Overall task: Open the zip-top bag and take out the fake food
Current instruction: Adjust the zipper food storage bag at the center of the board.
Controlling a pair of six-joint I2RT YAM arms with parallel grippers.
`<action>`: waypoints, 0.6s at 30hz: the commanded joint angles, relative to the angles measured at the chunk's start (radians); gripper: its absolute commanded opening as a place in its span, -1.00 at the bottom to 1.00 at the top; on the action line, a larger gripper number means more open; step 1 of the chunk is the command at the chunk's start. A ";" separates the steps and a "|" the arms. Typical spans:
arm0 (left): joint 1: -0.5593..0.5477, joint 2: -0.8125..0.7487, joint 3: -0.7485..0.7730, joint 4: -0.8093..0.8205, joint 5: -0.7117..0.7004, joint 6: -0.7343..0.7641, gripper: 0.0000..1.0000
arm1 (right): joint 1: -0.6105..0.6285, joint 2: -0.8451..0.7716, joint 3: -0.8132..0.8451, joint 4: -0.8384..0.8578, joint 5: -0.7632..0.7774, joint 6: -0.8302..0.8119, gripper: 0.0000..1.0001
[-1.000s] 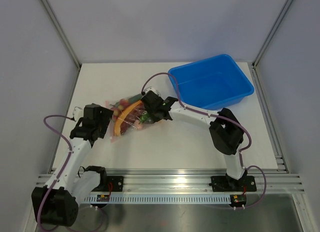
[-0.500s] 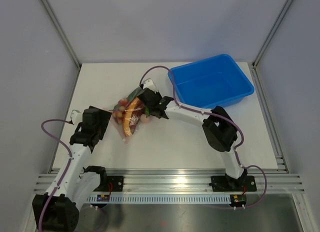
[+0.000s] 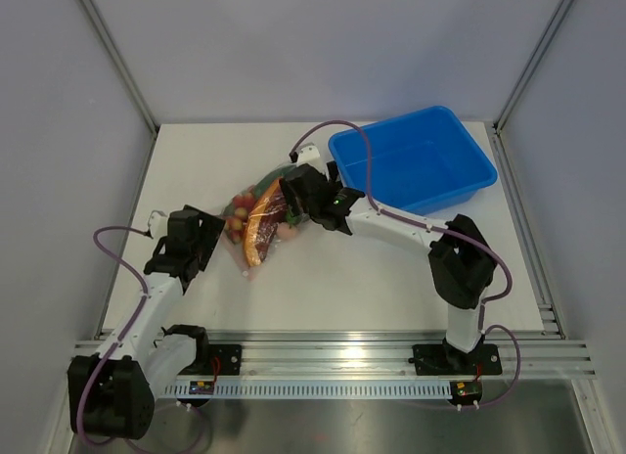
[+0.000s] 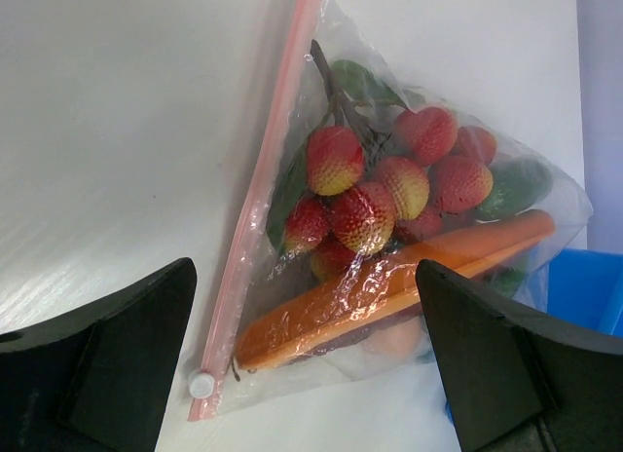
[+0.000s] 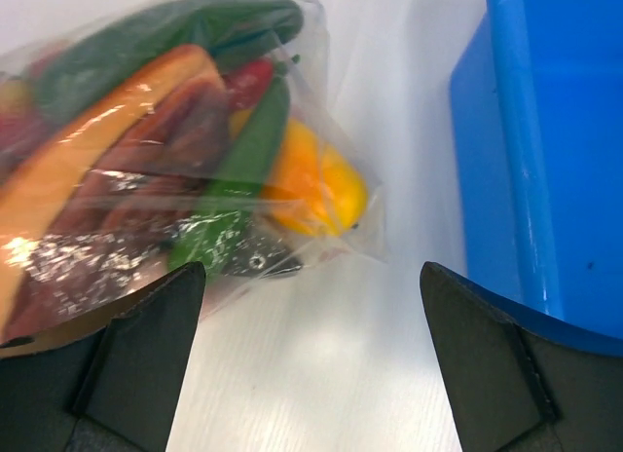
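zip-top bag (image 3: 256, 219) lies on the desk (image 3: 372, 288), left of centre in the top view, between the two arms. fake food (image 4: 362, 216) is all inside it: bumpy red-yellow fruit, an orange wedge, green pieces, one yellow-orange piece. pink zip strip (image 4: 261, 189) runs from top centre to lower left in the left wrist view, with a white slider (image 4: 201, 384) at its low end. left tool (image 4: 304, 277) is spread wide, gripping nothing, bag just ahead of it. right tool (image 5: 311, 277) is also spread wide and empty, at the bag's upper right end. blue bin (image 3: 416, 170) sits upper right of centre, near the bag but apart from it.
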 commanded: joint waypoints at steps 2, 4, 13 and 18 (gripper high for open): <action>0.006 0.070 -0.032 0.112 0.042 0.005 0.98 | 0.019 -0.099 -0.037 0.016 -0.120 0.103 0.99; 0.006 0.099 -0.043 0.147 0.058 0.000 0.98 | 0.021 -0.125 -0.055 0.017 -0.137 0.109 0.99; 0.022 0.110 -0.158 0.449 0.117 0.057 0.98 | 0.023 -0.208 -0.161 0.108 -0.231 0.114 0.99; 0.037 0.104 -0.290 0.728 0.251 0.094 0.98 | 0.023 -0.205 -0.167 0.116 -0.257 0.120 0.99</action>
